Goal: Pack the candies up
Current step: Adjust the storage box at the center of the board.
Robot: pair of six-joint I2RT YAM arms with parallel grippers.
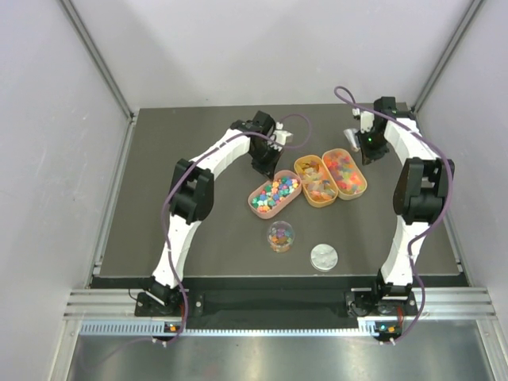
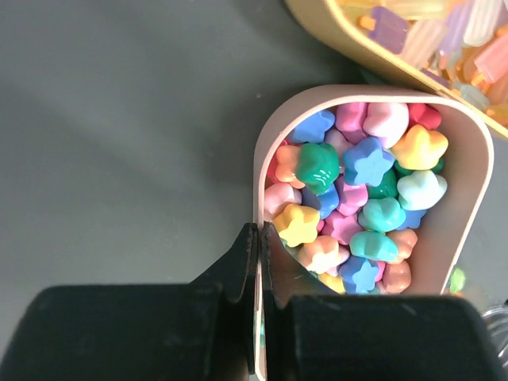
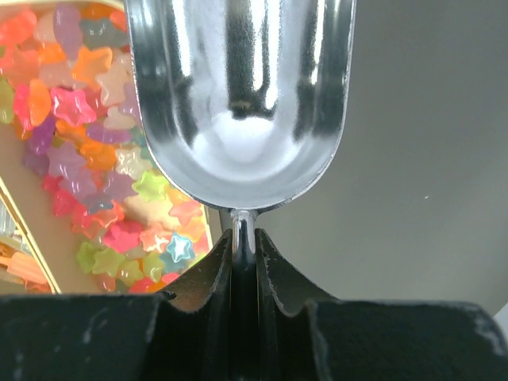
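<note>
Three oval trays, one pink and two yellow-orange, hold the candies. The left tray is full of pastel star-shaped candies. My left gripper is shut on that tray's thin rim, one finger outside and one inside; from above, the left gripper sits at the tray's far end. My right gripper is shut on the handle of a silver metal scoop, whose bowl is empty. The scoop hangs beside the right tray, which holds translucent star candies. In the top view the right gripper is to the right of that tray.
The middle tray of pale orange pieces lies between the other two, touching them. A small round clear jar with a few coloured candies inside stands in front of the trays. Its silver lid lies flat to the jar's right.
</note>
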